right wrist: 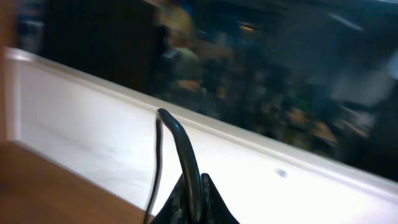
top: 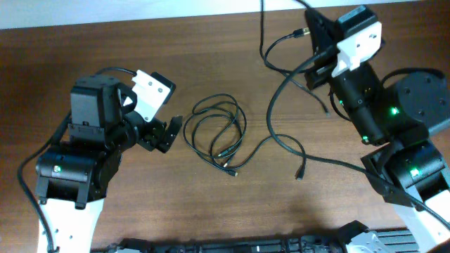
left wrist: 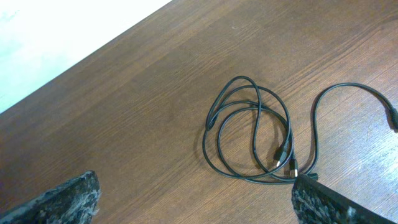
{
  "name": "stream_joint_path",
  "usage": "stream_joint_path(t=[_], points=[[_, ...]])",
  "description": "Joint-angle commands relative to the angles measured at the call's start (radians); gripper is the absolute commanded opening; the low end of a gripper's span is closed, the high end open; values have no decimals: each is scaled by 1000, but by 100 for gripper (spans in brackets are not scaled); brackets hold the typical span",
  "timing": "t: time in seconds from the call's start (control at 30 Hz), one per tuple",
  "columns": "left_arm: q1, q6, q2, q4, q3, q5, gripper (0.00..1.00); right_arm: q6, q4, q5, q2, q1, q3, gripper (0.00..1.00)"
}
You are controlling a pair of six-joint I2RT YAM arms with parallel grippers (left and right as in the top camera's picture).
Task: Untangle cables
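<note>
Cables (left wrist: 281,152) lie coiled on brown wooden table (left wrist: 155,93).

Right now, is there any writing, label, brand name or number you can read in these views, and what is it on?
None can be read.
The cables, the wooden table and the white arm covers show no lettering.
The background in the right wrist view is too blurred to tell.

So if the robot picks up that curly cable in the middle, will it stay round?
Probably not: the coiled cable looks thin and loosely looped, so it would likely sag and dangle. Its plugs would probably swing lowest. The other cable droops in curves from the right gripper.
</note>
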Motion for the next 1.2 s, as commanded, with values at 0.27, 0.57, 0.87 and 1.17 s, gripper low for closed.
stream_joint_path(t=[0.27,0.57,0.87,1.17], points=[[5,13,-3,1,3,14,99,-11,-212,813,147,-299,11,4],[5,13,-3,1,3,14,99,664,-478,568,157,-1004,11,4],[5,13,-3,1,3,14,99,779,-543,141,370,-1379,3,4],[5,13,-3,1,3,14,99,800,-561,62,508,-1387,2,95]])
